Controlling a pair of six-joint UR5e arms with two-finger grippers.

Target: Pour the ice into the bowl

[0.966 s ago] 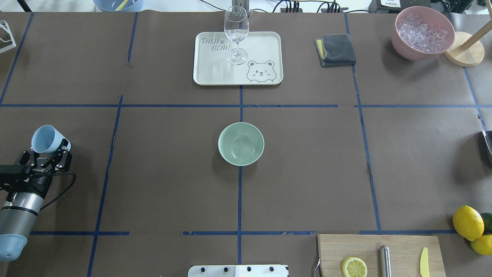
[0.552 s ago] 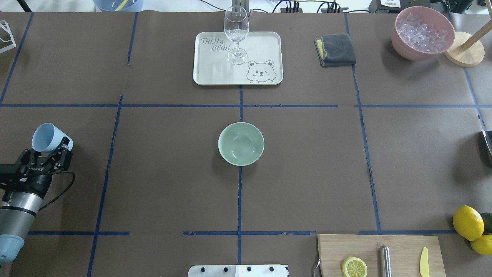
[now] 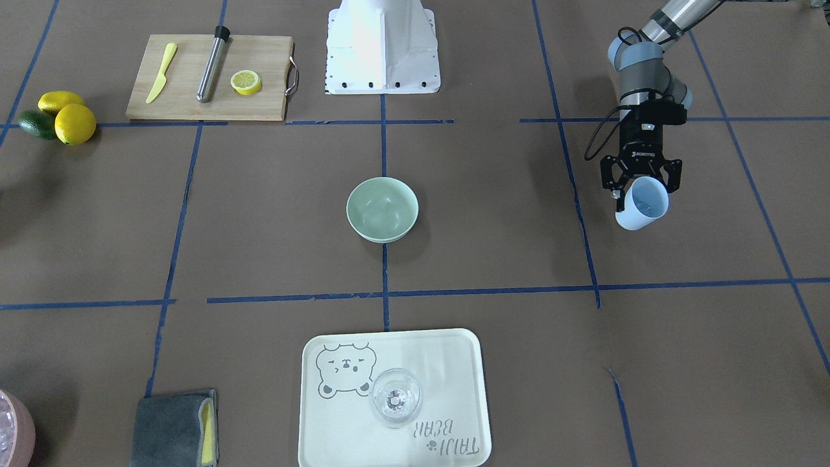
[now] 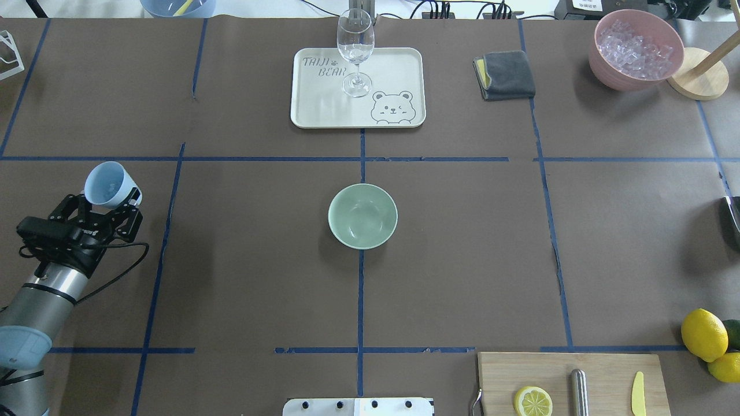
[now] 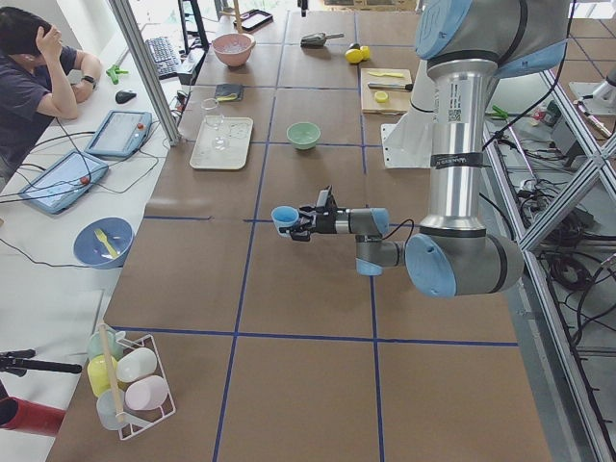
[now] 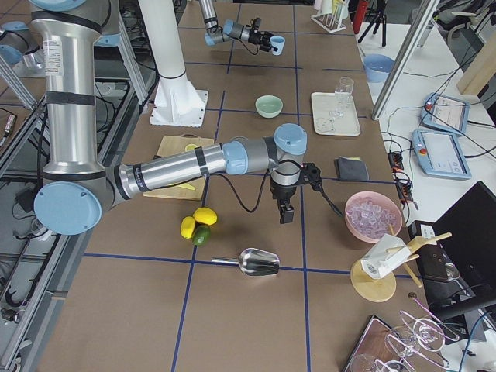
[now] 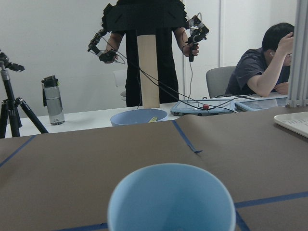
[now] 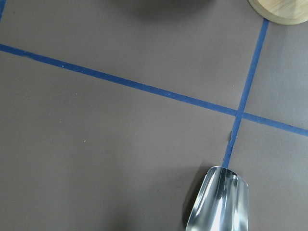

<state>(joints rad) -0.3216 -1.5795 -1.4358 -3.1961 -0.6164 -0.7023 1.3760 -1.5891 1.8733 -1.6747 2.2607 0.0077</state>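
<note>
Moving forward and inward since a second ago, the left gripper point(image 4: 110, 196) is carrying the light blue cup point(image 4: 108, 184) closer to the blue tape line on its side. Its fingers are clamping the cup's wall, and the cup's mouth is facing up. At the near right edge, a cutting board point(image 4: 569, 381) is taking up room, with lemons point(image 4: 703, 334) sitting beside it at the very edge. Bare brown surface point(image 4: 248, 231) is lying open between the cup and the bowl point(image 4: 362, 215). The bowl is sitting well apart from the cup, in the middle on a tape line, with free room all around its rim. It is showing as round, pale mint green, matte and plain. Beyond it, a tray point(image 4: 399, 63) is holding a wine glass point(image 4: 355, 52). At the far right corner, the ice point(image 4: 635, 46) is heaping as clear cubes in a pink bowl point(image 4: 604, 63). The cup is showing no ice inside. The right gripper point(image 6: 285, 211) is hanging near a metal scoop point(image 6: 256, 263) and showing only from the side, so I cannot tell whether it is open or closed.
</note>
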